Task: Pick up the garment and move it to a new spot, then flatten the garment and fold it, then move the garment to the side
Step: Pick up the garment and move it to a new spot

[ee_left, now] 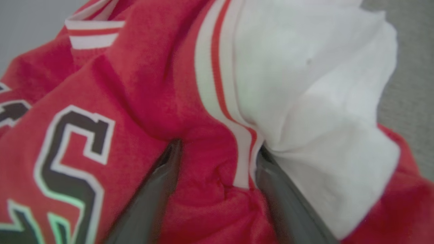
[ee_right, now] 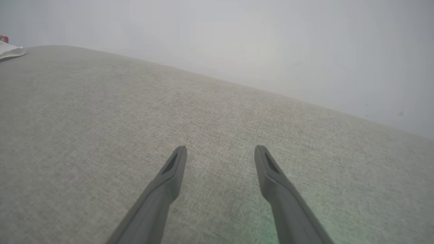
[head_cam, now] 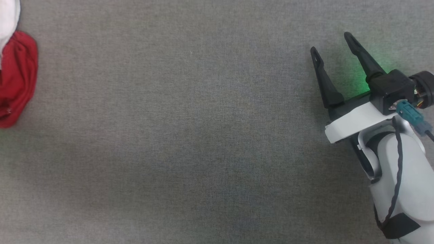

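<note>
Pickup only starting: left gripper [ee_left: 217,149] spread, a fold of the crumpled garment [ee_left: 135,84] between its fingers, unpinched; right gripper [head_cam: 331,43] spread and empty, garment far to its left; moving, flattening, folding all remain.

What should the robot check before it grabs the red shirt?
1. Left gripper open: ok, jaws stand wide.
2. Cloth to pinch: ok, a red fold of the garment sits between those jaws.
3. Right gripper free: ok, open and holding nothing, over the grey surface.
4. Garment lying flat: not ok, it is bunched up.
5. Whole garment in the head view: not ok, the left edge cuts it off.
</note>
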You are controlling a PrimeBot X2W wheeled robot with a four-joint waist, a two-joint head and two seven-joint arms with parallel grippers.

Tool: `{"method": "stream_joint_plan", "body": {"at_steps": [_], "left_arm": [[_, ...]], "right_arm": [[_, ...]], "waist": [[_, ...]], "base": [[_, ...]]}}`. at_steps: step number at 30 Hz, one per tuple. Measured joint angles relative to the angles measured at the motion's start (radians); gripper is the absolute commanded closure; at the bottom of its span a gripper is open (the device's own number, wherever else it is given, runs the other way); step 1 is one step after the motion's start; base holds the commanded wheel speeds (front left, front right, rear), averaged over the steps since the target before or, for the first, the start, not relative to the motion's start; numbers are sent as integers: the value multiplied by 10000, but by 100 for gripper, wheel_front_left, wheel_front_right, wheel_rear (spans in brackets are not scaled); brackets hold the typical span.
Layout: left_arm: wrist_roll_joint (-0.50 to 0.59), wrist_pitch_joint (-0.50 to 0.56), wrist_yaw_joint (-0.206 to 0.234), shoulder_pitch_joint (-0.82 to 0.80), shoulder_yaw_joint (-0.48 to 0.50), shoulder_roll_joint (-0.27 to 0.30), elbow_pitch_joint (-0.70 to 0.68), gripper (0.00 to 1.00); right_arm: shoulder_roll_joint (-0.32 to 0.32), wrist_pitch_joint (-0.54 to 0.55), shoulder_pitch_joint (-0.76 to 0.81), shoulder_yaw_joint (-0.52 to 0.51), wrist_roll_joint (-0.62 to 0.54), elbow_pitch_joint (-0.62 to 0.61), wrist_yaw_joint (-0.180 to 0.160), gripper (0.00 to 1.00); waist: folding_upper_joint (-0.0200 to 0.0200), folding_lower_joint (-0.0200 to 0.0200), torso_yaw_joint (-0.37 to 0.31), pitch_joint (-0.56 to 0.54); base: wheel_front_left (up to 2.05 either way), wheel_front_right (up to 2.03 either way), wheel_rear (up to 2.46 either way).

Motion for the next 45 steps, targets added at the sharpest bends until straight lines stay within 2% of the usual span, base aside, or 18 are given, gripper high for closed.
{"method": "stream_joint_plan", "body": {"at_steps": [7,8,9,18,28,37,45], "left_arm": [[-77,665,2,-511,-234,-8,397,0],[-96,495,2,-498,-242,-17,420,62],[-94,299,2,-478,-282,-38,420,100],[13,-1413,4,-596,-723,-2,161,100],[213,-2316,4,-1110,-1749,485,-936,100],[178,-2313,4,-1219,-2548,855,-2266,100],[-42,-1528,29,-927,-2838,1260,-4109,100]], "right_arm": [[-52,232,-2,-25,-50,-339,0,0],[-54,244,-2,-40,-59,-351,0,0],[-56,245,-2,-52,-61,-353,0,0],[40,-2,18,-174,17,58,0,0],[288,-548,388,-268,249,899,0,0],[462,-821,851,-384,479,1379,0,0],[535,-972,1209,-598,662,1536,0,0]], "waist": [[0,0,-1,223],[0,0,10,223],[0,0,22,216],[-1,0,174,-346],[-1,0,464,-1706],[-1,1,704,-3003],[-1,0,837,-4032]], "base": [[0,0,0],[0,0,0],[0,0,0],[0,0,0],[0,0,0],[0,0,0],[0,0,0]]}}
